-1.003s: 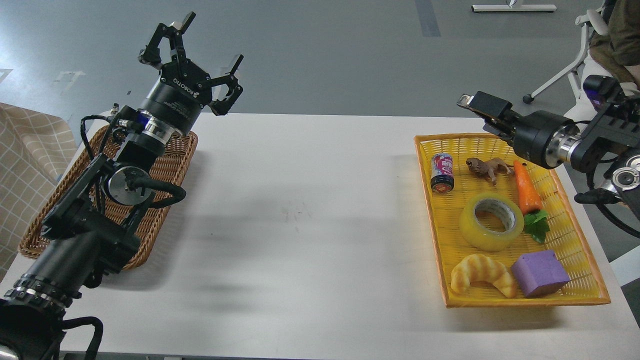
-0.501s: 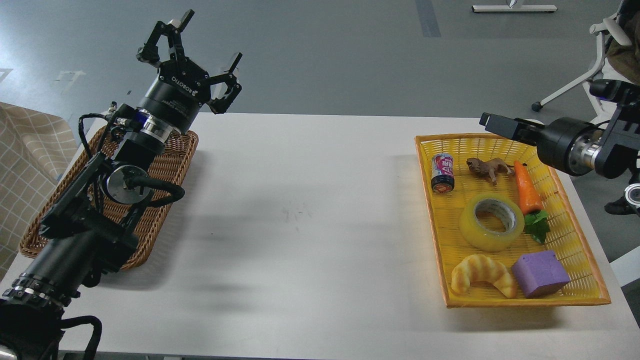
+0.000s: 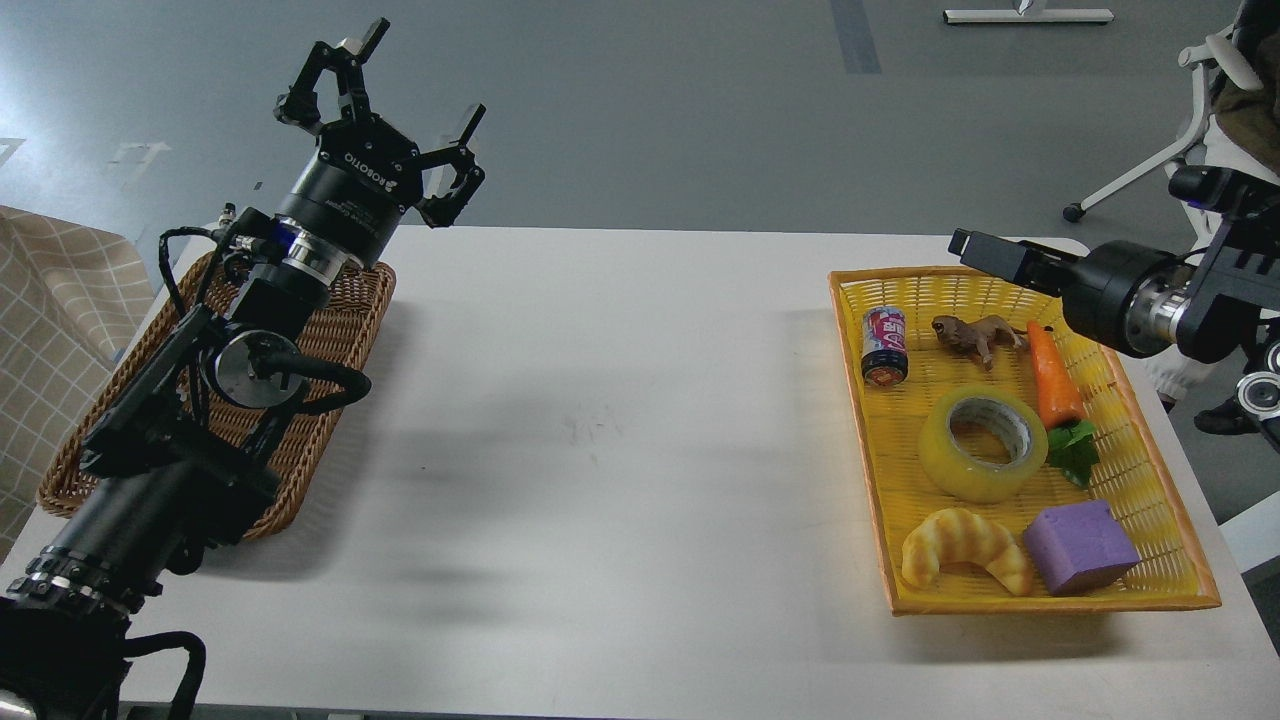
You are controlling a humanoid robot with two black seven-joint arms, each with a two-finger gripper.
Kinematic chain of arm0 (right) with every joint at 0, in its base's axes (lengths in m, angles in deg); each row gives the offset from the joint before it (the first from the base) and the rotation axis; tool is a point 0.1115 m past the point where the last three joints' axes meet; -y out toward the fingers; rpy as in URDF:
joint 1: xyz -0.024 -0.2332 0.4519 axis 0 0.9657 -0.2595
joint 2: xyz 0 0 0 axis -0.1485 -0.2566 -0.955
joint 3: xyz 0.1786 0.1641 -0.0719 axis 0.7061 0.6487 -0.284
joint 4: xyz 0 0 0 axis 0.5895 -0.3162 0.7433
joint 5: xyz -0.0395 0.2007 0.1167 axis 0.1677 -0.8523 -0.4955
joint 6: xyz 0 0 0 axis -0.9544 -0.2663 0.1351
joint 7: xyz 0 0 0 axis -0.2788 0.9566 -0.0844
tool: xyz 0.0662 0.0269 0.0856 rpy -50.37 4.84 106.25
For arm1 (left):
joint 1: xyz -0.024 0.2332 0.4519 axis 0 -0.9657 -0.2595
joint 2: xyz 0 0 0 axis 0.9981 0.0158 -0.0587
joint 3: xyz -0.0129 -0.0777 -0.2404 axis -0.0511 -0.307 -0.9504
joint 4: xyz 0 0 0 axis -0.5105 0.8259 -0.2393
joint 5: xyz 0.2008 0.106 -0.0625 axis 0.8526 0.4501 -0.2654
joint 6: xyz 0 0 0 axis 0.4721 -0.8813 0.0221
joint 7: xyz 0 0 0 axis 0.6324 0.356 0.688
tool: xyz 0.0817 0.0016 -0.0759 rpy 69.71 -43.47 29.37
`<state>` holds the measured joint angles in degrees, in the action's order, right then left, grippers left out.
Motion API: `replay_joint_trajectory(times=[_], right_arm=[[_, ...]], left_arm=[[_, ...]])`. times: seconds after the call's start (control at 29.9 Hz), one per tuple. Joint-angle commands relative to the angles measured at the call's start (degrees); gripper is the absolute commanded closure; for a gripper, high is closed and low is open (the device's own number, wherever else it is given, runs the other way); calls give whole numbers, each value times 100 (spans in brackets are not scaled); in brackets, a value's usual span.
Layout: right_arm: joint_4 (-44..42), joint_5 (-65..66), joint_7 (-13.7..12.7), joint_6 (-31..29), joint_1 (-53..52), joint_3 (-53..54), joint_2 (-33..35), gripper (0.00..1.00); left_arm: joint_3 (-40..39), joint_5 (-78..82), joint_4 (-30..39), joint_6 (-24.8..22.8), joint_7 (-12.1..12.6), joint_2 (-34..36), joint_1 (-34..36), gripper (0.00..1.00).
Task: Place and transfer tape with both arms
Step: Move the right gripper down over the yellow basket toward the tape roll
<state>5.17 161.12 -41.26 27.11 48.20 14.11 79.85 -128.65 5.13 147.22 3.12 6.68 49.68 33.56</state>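
White table (image 3: 620,420) fills my view. My left arm comes in from 8 o'clock over the wicker basket (image 3: 345,330); left gripper (image 3: 385,105) up at 11 o'clock, fingers spread wide, holding nothing. Yellow tray (image 3: 1150,470) at 3 o'clock. Right gripper (image 3: 985,252) sits above the tray's far rim at 2 o'clock, seen edge-on, so I can't tell its jaw state. Tape (image 3: 983,443) lies flat mid-tray, croissant (image 3: 965,548) and purple block (image 3: 1080,547) at its 6 o'clock, carrot (image 3: 1056,378) just beside it, can (image 3: 884,345) at its 11.
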Motion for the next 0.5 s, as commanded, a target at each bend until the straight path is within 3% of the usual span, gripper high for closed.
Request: replay_joint_trajectory(times=[0.0, 0.47], right_arm=[[4, 44, 2, -1, 13, -71, 106, 0], [13, 827, 28, -1, 145, -800, 519, 2]], left_arm=[[0, 0, -1, 0, 0, 0, 7, 2], [-9, 0, 8, 0, -9, 0, 24, 2]])
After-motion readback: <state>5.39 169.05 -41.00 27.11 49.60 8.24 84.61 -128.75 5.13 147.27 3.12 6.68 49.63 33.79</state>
